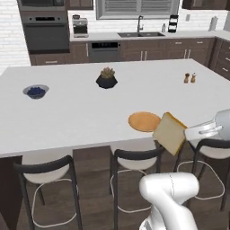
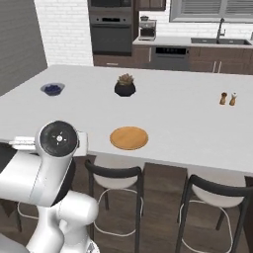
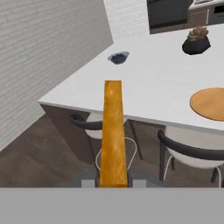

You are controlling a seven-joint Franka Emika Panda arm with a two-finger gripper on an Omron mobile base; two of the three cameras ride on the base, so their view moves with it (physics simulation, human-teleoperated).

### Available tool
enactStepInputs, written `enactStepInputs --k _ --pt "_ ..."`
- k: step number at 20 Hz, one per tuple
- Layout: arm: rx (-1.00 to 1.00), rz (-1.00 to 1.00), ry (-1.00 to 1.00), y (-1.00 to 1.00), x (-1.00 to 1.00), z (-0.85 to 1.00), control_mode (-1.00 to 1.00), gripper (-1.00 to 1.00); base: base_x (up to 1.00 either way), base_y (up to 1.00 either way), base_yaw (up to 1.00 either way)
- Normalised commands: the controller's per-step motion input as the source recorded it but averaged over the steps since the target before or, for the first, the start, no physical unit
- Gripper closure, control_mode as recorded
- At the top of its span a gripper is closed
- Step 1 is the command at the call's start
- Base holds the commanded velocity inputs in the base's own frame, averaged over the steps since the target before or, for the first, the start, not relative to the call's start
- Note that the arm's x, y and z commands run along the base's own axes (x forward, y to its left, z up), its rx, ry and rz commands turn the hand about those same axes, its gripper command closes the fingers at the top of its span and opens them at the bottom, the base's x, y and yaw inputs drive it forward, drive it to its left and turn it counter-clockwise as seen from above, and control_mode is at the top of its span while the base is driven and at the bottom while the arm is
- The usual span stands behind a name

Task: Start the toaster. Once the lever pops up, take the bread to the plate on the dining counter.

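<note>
My gripper (image 1: 186,133) is shut on the bread (image 1: 170,133), a tan square slice held tilted in the air over the front edge of the white dining counter (image 1: 81,112). The slice hangs just right of the round orange-tan plate (image 1: 143,121), apart from it. In the hand view the bread (image 3: 113,131) shows edge-on as a golden-brown crust strip rising from my gripper (image 3: 113,181), with the plate (image 3: 210,103) on the counter to its right. The right base view shows the plate (image 2: 129,138) near the counter's front edge. The toaster is out of view.
Dark stools (image 1: 134,166) stand under the counter's front edge, below the bread. On the counter are a grey bowl of blue berries (image 1: 36,91) at far left, a potted plant (image 1: 107,79) in the middle, and two small shakers (image 1: 190,78) at right.
</note>
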Motion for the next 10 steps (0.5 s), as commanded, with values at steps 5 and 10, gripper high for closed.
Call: enactStepInputs --k 5,10 --pt "0.0 0.0 0.0 0.0 0.0 0.0 1.0 1.0 0.61 0.0 0.0" --pt "0.0 0.0 0.0 0.0 0.0 0.0 1.0 1.0 0.12 0.0 0.0"
